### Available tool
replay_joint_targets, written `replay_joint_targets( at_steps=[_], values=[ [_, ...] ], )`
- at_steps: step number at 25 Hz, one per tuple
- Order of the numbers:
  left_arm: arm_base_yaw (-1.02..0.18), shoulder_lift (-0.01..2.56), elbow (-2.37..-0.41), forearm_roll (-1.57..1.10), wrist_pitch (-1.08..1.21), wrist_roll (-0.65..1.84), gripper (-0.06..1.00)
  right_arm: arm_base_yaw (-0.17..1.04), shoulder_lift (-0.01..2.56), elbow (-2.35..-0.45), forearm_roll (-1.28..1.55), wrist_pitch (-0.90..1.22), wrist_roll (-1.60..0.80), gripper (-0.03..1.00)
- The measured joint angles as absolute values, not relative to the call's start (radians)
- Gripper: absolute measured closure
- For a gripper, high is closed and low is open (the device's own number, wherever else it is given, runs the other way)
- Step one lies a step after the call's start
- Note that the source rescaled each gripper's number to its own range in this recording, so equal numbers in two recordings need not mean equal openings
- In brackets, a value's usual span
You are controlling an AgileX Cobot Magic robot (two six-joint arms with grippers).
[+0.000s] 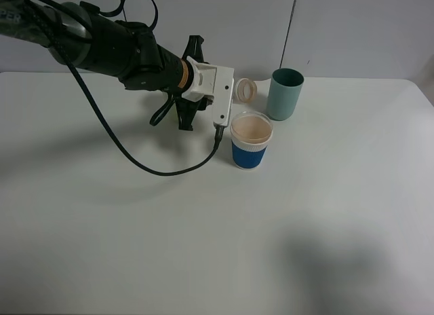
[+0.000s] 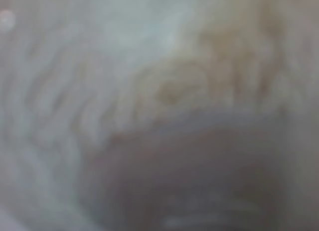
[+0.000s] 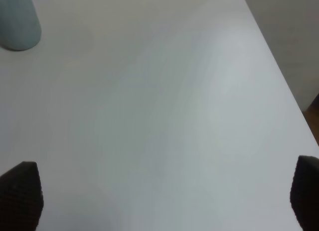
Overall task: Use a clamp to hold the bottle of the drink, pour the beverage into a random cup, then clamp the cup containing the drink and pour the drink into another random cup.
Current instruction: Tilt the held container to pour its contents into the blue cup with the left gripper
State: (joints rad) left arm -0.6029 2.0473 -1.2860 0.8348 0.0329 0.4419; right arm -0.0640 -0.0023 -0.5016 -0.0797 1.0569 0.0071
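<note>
While reaching in over the far left corner of the tabletop (image 1: 203,247), trails a black cable (image 1: 135,162) in a loop across the white surface and back up to a plug just left of the blue-sleeved cup (image 1: 251,149). Left gripper (image 1: 229,92) under its white housing (image 1: 210,87), fingers hidden by it: closed, by every sign on the bottle (image 1: 245,89), only the wide round neck showing past the housing. Lies tipped on its side, long axis about level, mouth toward the right and the near edge, held off the tabletop just behind the cup. Cup itself upright in the far half, near the middle from left to right, tan inside. Further right, close to the far edge, teal cup (image 1: 285,93), upright, apart from both. Only a tan-brown blur in the left wrist view. Right gripper (image 3: 162,196): dark fingertips (image 3: 22,193) spread wide, gripping nothing, over bare tabletop beside one edge, a pale cup (image 3: 17,19) well ahead.
</note>
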Motion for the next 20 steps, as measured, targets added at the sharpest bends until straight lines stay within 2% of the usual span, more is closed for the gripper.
replay_joint_targets(
  at_steps=[20],
  values=[
    [-0.613, 2.049, -1.338, 0.838, 0.0, 0.442, 0.94, -0.064, -0.002, -0.502, -0.08, 1.057, 0.007, -0.03]
  ],
)
